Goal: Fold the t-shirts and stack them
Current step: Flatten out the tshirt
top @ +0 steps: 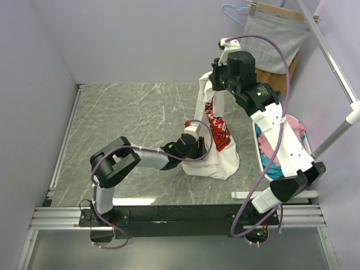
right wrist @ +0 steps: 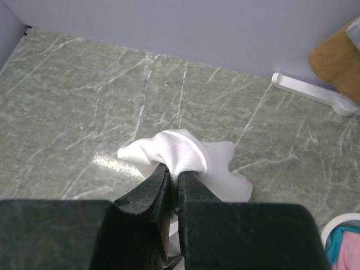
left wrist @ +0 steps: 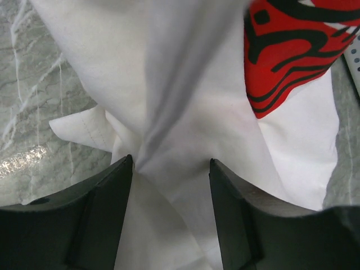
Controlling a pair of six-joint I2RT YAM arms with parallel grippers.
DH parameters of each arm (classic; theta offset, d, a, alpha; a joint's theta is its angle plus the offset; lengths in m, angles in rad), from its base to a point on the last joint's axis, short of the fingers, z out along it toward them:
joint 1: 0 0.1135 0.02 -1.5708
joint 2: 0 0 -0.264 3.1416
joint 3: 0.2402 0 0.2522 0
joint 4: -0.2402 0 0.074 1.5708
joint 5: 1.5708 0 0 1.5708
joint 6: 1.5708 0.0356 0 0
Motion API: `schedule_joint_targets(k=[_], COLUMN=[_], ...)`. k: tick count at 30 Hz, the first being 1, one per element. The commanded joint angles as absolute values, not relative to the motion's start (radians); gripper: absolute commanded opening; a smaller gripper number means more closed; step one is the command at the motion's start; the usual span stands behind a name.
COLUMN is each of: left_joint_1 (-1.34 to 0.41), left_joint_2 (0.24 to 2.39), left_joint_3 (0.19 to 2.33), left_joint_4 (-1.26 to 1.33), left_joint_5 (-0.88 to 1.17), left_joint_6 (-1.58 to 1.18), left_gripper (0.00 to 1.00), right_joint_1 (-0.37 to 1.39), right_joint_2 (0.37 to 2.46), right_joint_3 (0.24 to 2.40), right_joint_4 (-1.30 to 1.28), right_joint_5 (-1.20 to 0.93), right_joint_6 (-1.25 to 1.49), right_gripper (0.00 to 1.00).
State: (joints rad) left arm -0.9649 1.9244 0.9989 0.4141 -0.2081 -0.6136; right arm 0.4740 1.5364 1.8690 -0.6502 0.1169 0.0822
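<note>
Toward the table's (top: 140,107) right side, the left gripper (left wrist: 171,164) stands partly open astride a fold of the t-shirt (top: 224,162), whose hem pools on the table. Farther back, the right gripper (right wrist: 174,169) pinches its raised top tight.

No word, number or brand can be read anywhere; the only lettering stands on the red print (top: 220,133) of the white t-shirt (top: 220,162); in the top view the print hangs creased and folded on itself, showing only pale curling strokes on red; in the left wrist view a corner of the same print shows dark looping strokes, cut off by the picture's edge and by a fold of cloth; no single letter can be made out in either view; the right wrist view shows no lettering.
</note>
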Motion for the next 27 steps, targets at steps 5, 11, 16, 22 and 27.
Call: schedule_joint_targets(k=[5, 11, 16, 22, 27], left_joint_1=[-0.971, -0.971, -0.971, -0.971, -0.971], left_joint_2=[1.859, 1.870, 1.862, 1.885, 1.930], left_joint_3=[1.046, 1.057, 1.054, 1.072, 1.095], left_joint_4=[0.434, 0.430, 0.417, 0.394, 0.390], left_joint_5=[-0.181, -0.147, -0.159, -0.176, -0.181], left_joint_6=[-0.592, -0.603, -0.595, -0.594, -0.600], left_gripper=[0.39, 0.01, 0.01, 0.43, 0.45], right_joint_1=[0.465, 0.465, 0.465, 0.465, 0.466], right_joint_2=[1.474, 1.463, 1.451, 1.437, 1.437], right_joint_3=[1.832, 1.825, 1.824, 1.819, 1.816], right_joint_4=[-0.592, -0.595, -0.594, -0.592, -0.597], right_joint_5=[0.132, 0.135, 0.133, 0.124, 0.123], right_joint_6=[0.072, 0.074, 0.075, 0.081, 0.080], right_gripper=[0.00, 0.00, 0.00, 0.00, 0.00])
